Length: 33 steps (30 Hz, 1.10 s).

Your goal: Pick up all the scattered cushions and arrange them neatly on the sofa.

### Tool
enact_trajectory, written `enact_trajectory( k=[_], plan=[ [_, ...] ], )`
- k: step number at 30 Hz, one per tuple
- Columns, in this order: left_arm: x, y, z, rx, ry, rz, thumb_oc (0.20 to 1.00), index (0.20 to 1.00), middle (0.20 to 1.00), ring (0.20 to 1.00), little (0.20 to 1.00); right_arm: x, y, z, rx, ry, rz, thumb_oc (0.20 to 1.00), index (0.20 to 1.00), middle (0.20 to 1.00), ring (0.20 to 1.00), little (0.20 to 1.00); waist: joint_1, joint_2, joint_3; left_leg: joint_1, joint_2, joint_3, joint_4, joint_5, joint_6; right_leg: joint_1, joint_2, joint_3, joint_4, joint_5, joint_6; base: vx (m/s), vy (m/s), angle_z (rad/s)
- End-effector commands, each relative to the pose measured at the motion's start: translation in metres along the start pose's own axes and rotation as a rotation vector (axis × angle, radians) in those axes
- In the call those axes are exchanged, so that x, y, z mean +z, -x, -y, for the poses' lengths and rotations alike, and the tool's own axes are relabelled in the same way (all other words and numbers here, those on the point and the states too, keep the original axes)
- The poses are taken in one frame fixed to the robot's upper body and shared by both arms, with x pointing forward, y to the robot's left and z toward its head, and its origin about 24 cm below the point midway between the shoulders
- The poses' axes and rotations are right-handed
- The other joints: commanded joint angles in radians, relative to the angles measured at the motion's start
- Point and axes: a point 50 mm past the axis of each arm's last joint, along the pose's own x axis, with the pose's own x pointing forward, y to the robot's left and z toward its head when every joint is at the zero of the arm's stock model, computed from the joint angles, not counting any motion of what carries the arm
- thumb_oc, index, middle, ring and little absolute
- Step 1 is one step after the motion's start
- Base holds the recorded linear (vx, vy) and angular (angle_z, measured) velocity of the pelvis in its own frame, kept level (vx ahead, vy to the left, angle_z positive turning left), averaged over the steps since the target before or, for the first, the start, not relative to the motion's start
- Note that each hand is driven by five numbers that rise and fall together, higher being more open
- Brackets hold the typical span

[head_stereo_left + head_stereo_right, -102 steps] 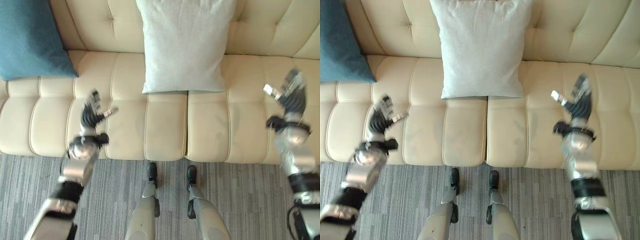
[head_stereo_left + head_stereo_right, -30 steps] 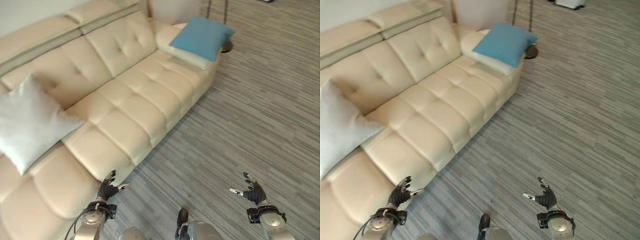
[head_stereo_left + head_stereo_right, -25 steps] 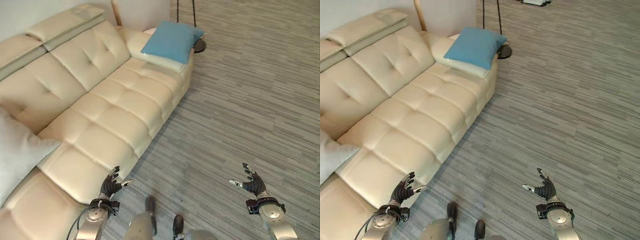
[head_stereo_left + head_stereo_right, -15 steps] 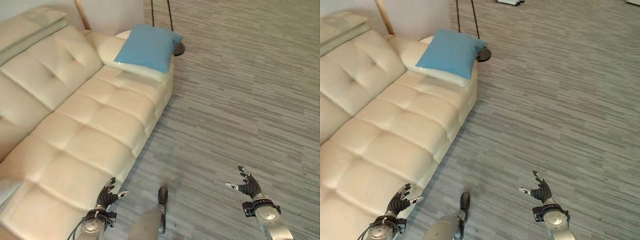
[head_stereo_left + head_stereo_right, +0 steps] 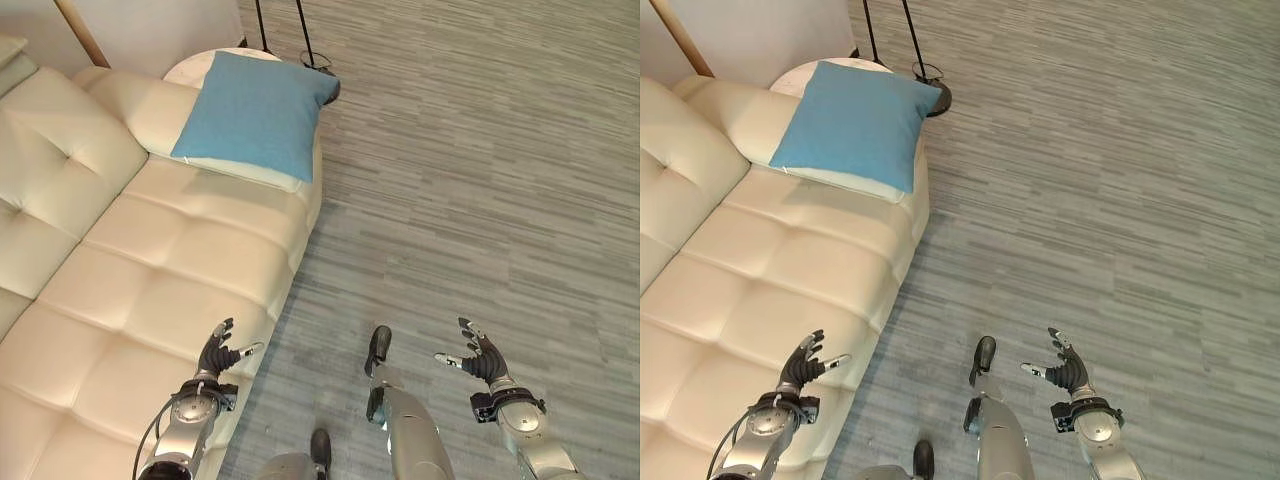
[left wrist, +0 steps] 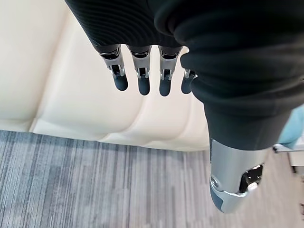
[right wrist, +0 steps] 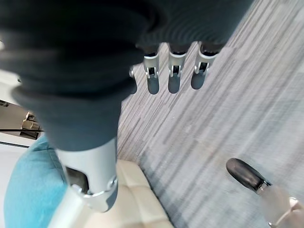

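Blue cushion (image 5: 255,113) is the one I can see from the head cameras: it lies flat and slightly skewed on the rounded arm end of the cream sofa (image 5: 150,290), its lower edge overhanging onto the seat and one corner reaching toward the sofa's outer side. Just past that corner the dark round base of a floor lamp (image 5: 935,97) stands on the grey striped carpet (image 5: 500,180), with its thin black poles rising out of the top of the view. A pale wooden pole (image 5: 80,32) leans against the wall behind the sofa. My left hand (image 5: 217,355) hangs over the front edge of the sofa seat, well apart from the cushion, with its fingers (image 6: 142,78) straight and spread and the thumb out to the side; it has hold of nothing, and in its wrist view I see the tufted cream seat and the carpet past the fingertips. My right hand (image 5: 477,360) hovers over bare carpet, away from the sofa, likewise spread wide and empty, its fingers (image 7: 173,78) straight in the wrist view, where the cushion shows as a blue patch beside the sofa edge
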Motion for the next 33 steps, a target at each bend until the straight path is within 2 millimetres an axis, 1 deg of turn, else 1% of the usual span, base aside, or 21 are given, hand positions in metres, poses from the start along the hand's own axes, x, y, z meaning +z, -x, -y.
enact_trajectory(
  k=[1, 3, 4, 5, 7, 8, 9, 12, 13, 15, 17, 18, 19, 20, 21, 24, 25, 27, 30, 32, 33],
  plan=[
    [0.017, 0.002, -0.014, 0.024, -0.055, 0.108, 1.0, 1.0, 1.0, 1.0, 1.0, 0.022, -0.007, 0.019, -0.057, -0.004, 0.107, 1.0, 1.0, 1.0, 1.0, 1.0, 0.01, -0.011, -0.036, -0.027, 0.098, -0.013, 0.086, -0.082, -0.042, 0.139, -0.015, 0.052, -0.025, 0.078, 0.099, 0.36, -0.226, 0.47],
    [0.013, 0.005, -0.014, 0.021, -0.045, 0.092, 1.0, 1.0, 1.0, 1.0, 1.0, 0.018, -0.005, 0.019, -0.051, 0.004, 0.096, 1.0, 1.0, 1.0, 1.0, 1.0, 0.003, 0.004, -0.054, -0.037, 0.145, -0.017, 0.163, -0.028, -0.069, 0.156, 0.004, 0.058, 0.006, 0.058, 0.072, 0.49, -0.415, 0.38],
    [0.01, 0.006, -0.011, 0.011, -0.034, 0.08, 1.0, 1.0, 1.0, 1.0, 1.0, 0.02, -0.005, 0.024, -0.064, 0.016, 0.107, 1.0, 1.0, 1.0, 1.0, 1.0, 0.007, 0.017, -0.053, -0.108, 0.197, -0.014, 0.371, 0.087, -0.093, 0.209, 0.031, 0.053, 0.008, 0.022, 0.032, 0.43, -0.466, 0.11],
    [0.009, 0.007, -0.011, 0.009, -0.027, 0.077, 1.0, 1.0, 1.0, 1.0, 1.0, 0.021, -0.005, 0.027, -0.069, 0.022, 0.11, 1.0, 1.0, 1.0, 1.0, 1.0, 0.008, 0.018, -0.055, -0.142, 0.218, -0.003, 0.443, 0.125, -0.093, 0.231, 0.041, 0.047, 0.002, 0.003, 0.017, 0.31, -0.361, 0.08],
    [0.008, 0.006, -0.011, 0.011, -0.025, 0.072, 1.0, 1.0, 1.0, 1.0, 1.0, 0.021, -0.006, 0.03, -0.08, 0.029, 0.108, 1.0, 1.0, 1.0, 1.0, 1.0, 0.009, 0.012, -0.055, -0.179, 0.227, 0.011, 0.497, 0.147, -0.088, 0.249, 0.041, 0.045, -0.005, -0.015, 0.002, 0.25, -0.202, -0.04],
    [0.008, 0.005, -0.009, 0.013, -0.016, 0.066, 1.0, 1.0, 1.0, 1.0, 1.0, 0.023, -0.007, 0.034, -0.088, 0.037, 0.11, 1.0, 1.0, 1.0, 1.0, 1.0, 0.024, 0.013, -0.045, -0.24, 0.198, 0.019, 0.513, 0.102, -0.064, 0.29, 0.05, 0.061, -0.007, -0.044, -0.008, 0.31, -0.203, -0.23],
    [0.008, 0.005, -0.009, 0.014, -0.016, 0.067, 1.0, 1.0, 1.0, 1.0, 1.0, 0.023, -0.007, 0.034, -0.088, 0.037, 0.111, 1.0, 1.0, 1.0, 1.0, 1.0, 0.023, 0.01, -0.047, -0.243, 0.195, 0.019, 0.511, 0.106, -0.063, 0.288, 0.046, 0.061, -0.008, -0.042, -0.008, 0.31, -0.144, -0.44],
    [0.006, 0.005, -0.007, 0.016, -0.007, 0.058, 1.0, 1.0, 1.0, 1.0, 1.0, 0.023, -0.006, 0.04, -0.112, 0.034, 0.111, 1.0, 1.0, 1.0, 1.0, 1.0, 0.041, 0.011, -0.039, -0.318, 0.162, 0.061, 0.406, 0.035, -0.04, 0.341, 0.048, 0.068, -0.022, -0.072, 0.003, 0.3, -0.053, -0.29],
    [0.004, 0.004, -0.008, 0.031, 0.005, 0.051, 1.0, 1.0, 1.0, 1.0, 1.0, 0.022, -0.007, 0.042, -0.129, 0.034, 0.104, 1.0, 1.0, 1.0, 1.0, 1.0, 0.061, 0.015, -0.032, -0.391, 0.141, 0.085, 0.296, 0.063, -0.036, 0.377, 0.057, 0.069, -0.025, -0.095, 0.005, 0.3, -0.03, -0.21],
    [0.005, 0.004, -0.01, 0.039, 0.007, 0.052, 1.0, 1.0, 1.0, 1.0, 1.0, 0.021, -0.007, 0.042, -0.132, 0.037, 0.1, 1.0, 1.0, 1.0, 1.0, 1.0, 0.069, 0.02, -0.032, -0.401, 0.136, 0.089, 0.234, 0.101, -0.042, 0.386, 0.065, 0.072, -0.027, -0.099, 0.006, 0.22, -0.002, -0.11],
    [0.003, 0.005, -0.011, 0.056, 0.011, 0.046, 1.0, 1.0, 1.0, 1.0, 1.0, 0.017, -0.006, 0.043, -0.144, 0.04, 0.083, 1.0, 1.0, 1.0, 1.0, 1.0, 0.087, 0.035, -0.028, -0.427, 0.136, 0.113, 0.125, 0.196, -0.065, 0.434, 0.091, 0.069, -0.037, -0.12, 0.005, 0.34, 0.024, -0.25],
    [0.003, 0.005, -0.015, 0.076, 0.007, 0.043, 1.0, 1.0, 1.0, 1.0, 1.0, 0.013, -0.005, 0.042, -0.158, 0.028, 0.063, 1.0, 1.0, 1.0, 1.0, 1.0, 0.09, 0.039, -0.035, -0.439, 0.156, 0.189, 0.089, 0.235, -0.075, 0.473, 0.103, 0.057, -0.042, -0.138, 0.006, 0.3, 0.028, -0.13],
    [0.003, 0.005, -0.015, 0.076, 0.007, 0.043, 1.0, 1.0, 1.0, 1.0, 1.0, 0.013, -0.005, 0.041, -0.157, 0.028, 0.062, 1.0, 1.0, 1.0, 1.0, 1.0, 0.091, 0.036, -0.031, -0.433, 0.154, 0.191, 0.088, 0.232, -0.075, 0.479, 0.1, 0.059, -0.041, -0.142, 0.007, 0.32, 0.049, 0.0],
    [0.0, 0.006, -0.019, 0.09, 0.008, 0.033, 1.0, 1.0, 1.0, 1.0, 1.0, 0.01, -0.004, 0.04, -0.157, 0.023, 0.053, 1.0, 1.0, 1.0, 1.0, 1.0, 0.089, 0.035, -0.04, -0.409, 0.171, 0.245, 0.065, 0.226, -0.067, 0.492, 0.101, 0.05, -0.036, -0.155, 0.01, 0.36, 0.115, 0.05],
    [-0.007, 0.011, -0.024, 0.12, 0.024, 0.01, 1.0, 1.0, 1.0, 1.0, 1.0, 0.008, -0.003, 0.035, -0.141, 0.021, 0.044, 1.0, 1.0, 1.0, 1.0, 1.0, 0.102, 0.026, -0.061, -0.391, 0.154, 0.233, 0.069, 0.207, -0.039, 0.519, 0.091, 0.052, -0.023, -0.17, 0.018, 0.36, 0.116, 0.05],
    [-0.013, 0.013, -0.027, 0.131, 0.027, -0.018, 1.0, 1.0, 1.0, 1.0, 1.0, 0.003, -0.001, 0.031, -0.128, 0.019, 0.022, 1.0, 1.0, 1.0, 1.0, 1.0, 0.11, 0.011, -0.082, -0.365, 0.136, 0.229, 0.071, 0.183, -0.019, 0.521, 0.059, 0.037, 0.046, -0.175, 0.042, 0.33, 0.147, 0.08],
    [-0.017, 0.015, -0.032, 0.151, 0.027, -0.032, 1.0, 1.0, 1.0, 1.0, 1.0, 0.007, -0.003, 0.028, -0.107, 0.033, 0.034, 1.0, 1.0, 1.0, 1.0, 1.0, 0.112, 0.002, -0.082, -0.331, 0.117, 0.221, 0.07, 0.149, 0.013, 0.479, 0.017, 0.036, 0.189, -0.132, 0.082, 0.26, 0.174, 0.2],
    [-0.017, 0.015, -0.035, 0.157, 0.015, -0.034, 1.0, 1.0, 1.0, 1.0, 1.0, 0.01, -0.003, 0.026, -0.103, 0.032, 0.046, 1.0, 1.0, 1.0, 1.0, 1.0, 0.112, -0.002, -0.082, -0.314, 0.11, 0.22, 0.069, 0.136, 0.021, 0.454, -0.002, 0.034, 0.247, -0.107, 0.097, 0.18, 0.116, 0.16],
    [-0.014, 0.014, -0.04, 0.176, 0.015, -0.026, 1.0, 1.0, 1.0, 1.0, 1.0, 0.015, -0.005, 0.023, -0.088, 0.023, 0.062, 1.0, 1.0, 1.0, 1.0, 1.0, 0.101, 0.007, -0.068, -0.258, 0.106, 0.188, 0.066, 0.098, 0.031, 0.356, -0.028, 0.029, 0.31, -0.098, 0.078, 0.22, 0.042, 0.55],
    [-0.014, 0.013, -0.04, 0.183, 0.038, -0.023, 1.0, 1.0, 1.0, 1.0, 1.0, 0.018, -0.008, 0.023, -0.09, 0.019, 0.072, 1.0, 1.0, 1.0, 1.0, 1.0, 0.094, 0.014, -0.058, -0.232, 0.109, 0.162, 0.067, 0.078, 0.026, 0.321, -0.039, 0.012, 0.242, -0.104, 0.062, 0.18, -0.06, 0.63],
    [-0.013, 0.012, -0.039, 0.182, 0.04, -0.022, 1.0, 1.0, 1.0, 1.0, 1.0, 0.02, -0.009, 0.023, -0.093, 0.014, 0.079, 1.0, 1.0, 1.0, 1.0, 1.0, 0.088, 0.015, -0.051, -0.217, 0.106, 0.149, 0.069, 0.065, 0.024, 0.298, -0.044, 0.013, 0.192, -0.084, 0.061, 0.32, -0.149, 0.6]
  ],
)
